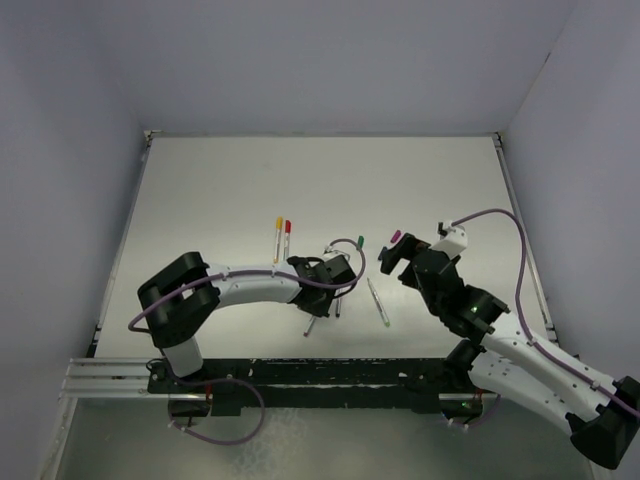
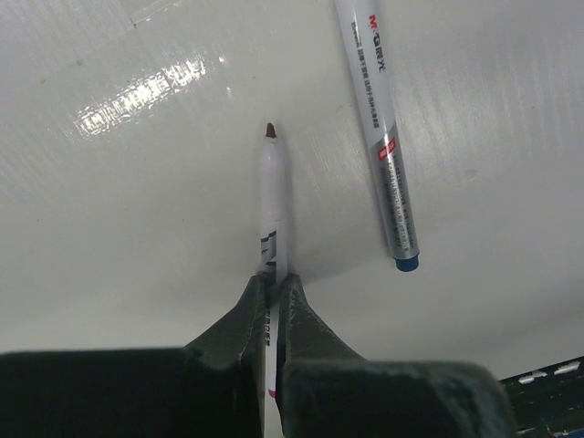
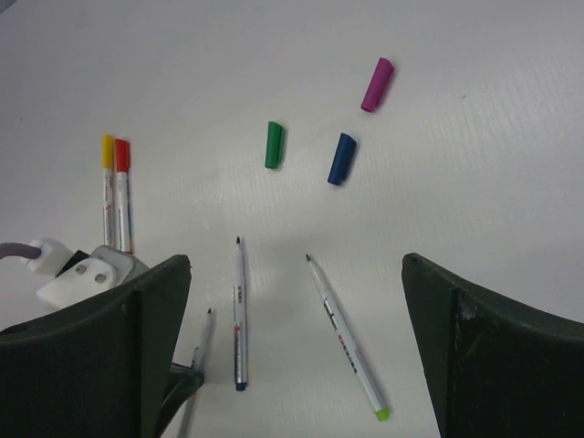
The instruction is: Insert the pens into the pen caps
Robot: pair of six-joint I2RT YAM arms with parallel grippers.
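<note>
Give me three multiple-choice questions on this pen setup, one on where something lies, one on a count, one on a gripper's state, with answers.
1. In the right wrist view, the yellow-capped pen and red-capped pen lie:
A) right of all the caps
B) left of the green cap
C) between two caps

2. How many caps lie loose?
A) one
B) three
C) five

3. The left gripper is:
A) wide open
B) shut on a cap
C) shut on a pen

Answers:
1 B, the pair lies side by side, left of the green cap.
2 B, the green cap, the blue cap and the purple cap sit apart from any pen.
3 C, its fingers pinch the barrel.
</note>
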